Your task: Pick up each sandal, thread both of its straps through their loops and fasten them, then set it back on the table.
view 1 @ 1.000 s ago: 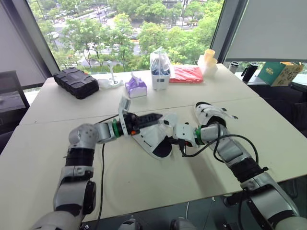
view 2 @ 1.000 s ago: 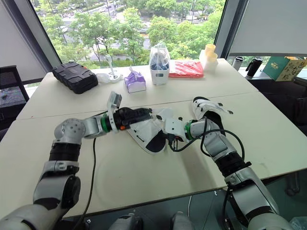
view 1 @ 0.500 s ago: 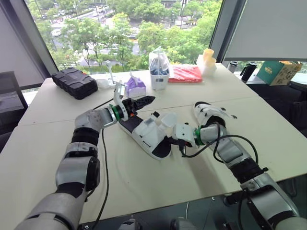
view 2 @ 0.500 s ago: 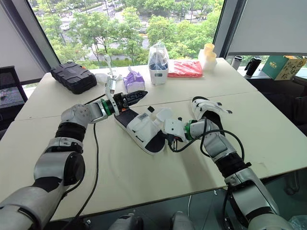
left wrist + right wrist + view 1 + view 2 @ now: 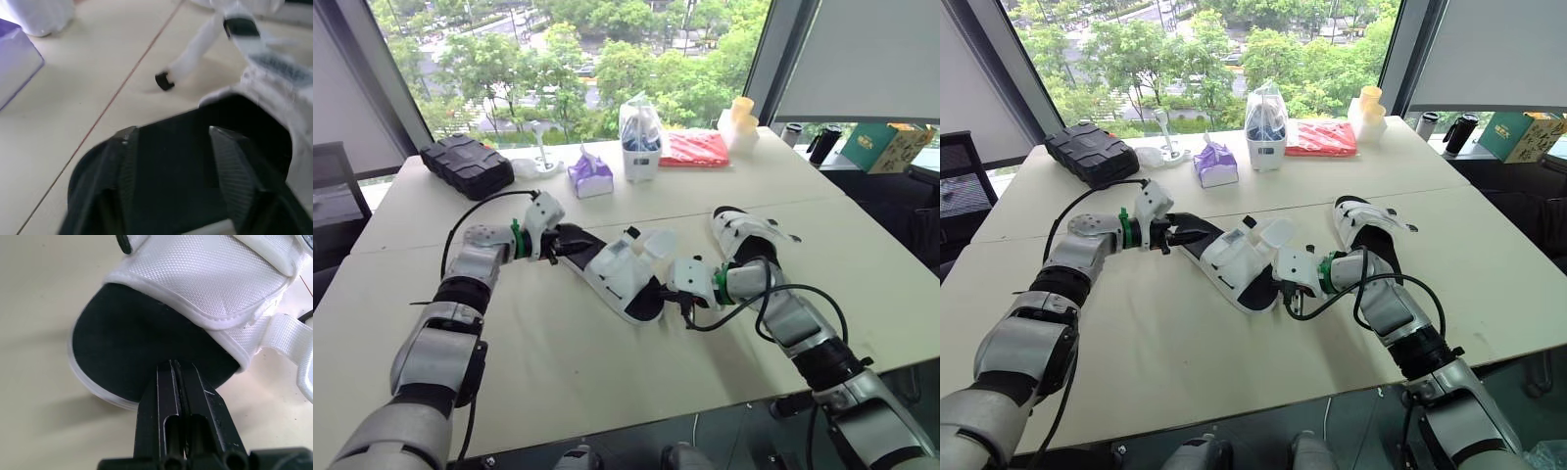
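Lowered onto the sandal (image 5: 622,279) heel with left gripper (image 5: 562,242) spread, seemingly not gripping; right gripper (image 5: 174,367) pressed together at the toe. Straps (image 5: 654,241) unfastened, threading pending.

A second ago the left end effector (image 5: 566,242) lay over the straps of the white sandal (image 5: 619,276). It then swung up past the heel and has now dropped low at the heel end, fingers (image 5: 128,171) spread above the black footbed. Its cable (image 5: 475,203) now arches above the tabletop (image 5: 607,372).
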